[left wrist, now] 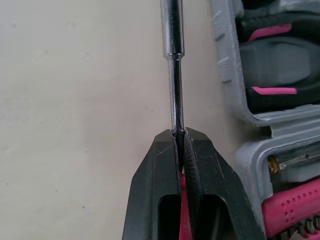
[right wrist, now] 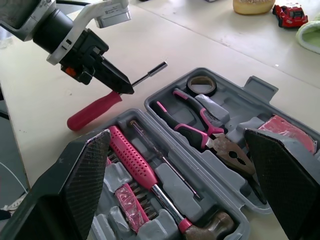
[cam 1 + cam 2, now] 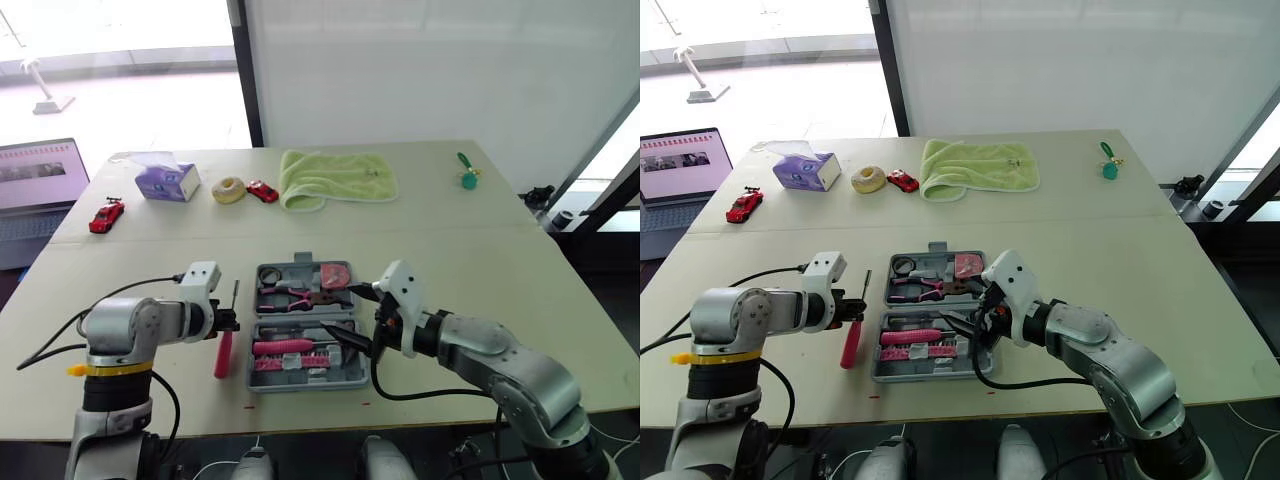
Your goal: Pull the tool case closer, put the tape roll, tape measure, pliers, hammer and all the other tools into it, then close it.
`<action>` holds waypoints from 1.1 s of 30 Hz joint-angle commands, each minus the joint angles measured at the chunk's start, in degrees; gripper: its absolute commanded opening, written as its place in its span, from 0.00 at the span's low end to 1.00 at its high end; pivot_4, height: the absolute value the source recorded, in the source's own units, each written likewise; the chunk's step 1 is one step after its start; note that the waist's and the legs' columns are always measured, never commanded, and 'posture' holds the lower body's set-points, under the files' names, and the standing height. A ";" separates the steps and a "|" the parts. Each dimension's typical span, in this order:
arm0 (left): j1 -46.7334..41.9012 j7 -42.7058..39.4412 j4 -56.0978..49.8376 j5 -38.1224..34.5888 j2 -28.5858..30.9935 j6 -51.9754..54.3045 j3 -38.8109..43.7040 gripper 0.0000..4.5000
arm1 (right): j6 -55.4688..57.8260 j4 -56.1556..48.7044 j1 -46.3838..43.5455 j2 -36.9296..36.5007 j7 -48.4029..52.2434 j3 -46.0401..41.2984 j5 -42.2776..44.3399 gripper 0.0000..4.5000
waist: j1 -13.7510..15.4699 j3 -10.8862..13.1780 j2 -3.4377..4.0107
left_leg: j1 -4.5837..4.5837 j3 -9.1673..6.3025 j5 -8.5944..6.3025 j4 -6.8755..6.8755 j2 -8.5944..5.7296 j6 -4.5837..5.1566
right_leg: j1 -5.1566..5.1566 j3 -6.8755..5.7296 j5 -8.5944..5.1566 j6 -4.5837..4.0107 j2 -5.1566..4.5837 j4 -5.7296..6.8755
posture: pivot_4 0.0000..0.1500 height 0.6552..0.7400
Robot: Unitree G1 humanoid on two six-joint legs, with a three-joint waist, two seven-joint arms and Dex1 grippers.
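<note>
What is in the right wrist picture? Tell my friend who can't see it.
An open grey tool case lies on a table, holding pliers, a pink-handled hammer and a tape roll. Beside it the left gripper pinches a pink screwdriver; the right gripper has its fingers wide open.

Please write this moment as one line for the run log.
left claw: shut on screwdriver beside tool case | right claw: open over tool case | tool case: open, pliers and hammer inside
</note>
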 commanded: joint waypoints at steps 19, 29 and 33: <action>12.52 -5.84 -14.78 -5.09 3.91 -8.17 13.56 0.89 | 0.06 -4.49 2.07 0.90 -2.40 -2.11 1.37 1.00 | 0.28 -0.15 0.17 | -0.11 0.01 0.00 -0.01 0.00 -0.01 | -0.07 0.01 -0.01 -0.02 -0.01 -0.07 | 1.00 1.00; 26.37 -8.00 -18.22 0.71 -3.81 -39.66 5.67 0.89 | -0.27 -4.18 2.81 1.69 -1.99 -1.15 1.28 1.00 | 2.15 -0.16 0.14 | -0.13 0.06 0.01 0.04 0.00 -0.05 | 0.05 0.01 -0.09 -0.25 -0.02 -0.27 | 1.00 1.00; 26.23 -3.78 -16.18 3.78 -3.92 -37.17 1.75 0.89 | 0.21 -4.43 2.99 0.92 -1.71 -1.88 1.50 1.00 | 1.94 -0.17 0.11 | -0.14 0.06 0.00 0.06 0.00 -0.04 | 0.07 0.00 -0.06 -0.21 -0.02 -0.30 | 1.00 1.00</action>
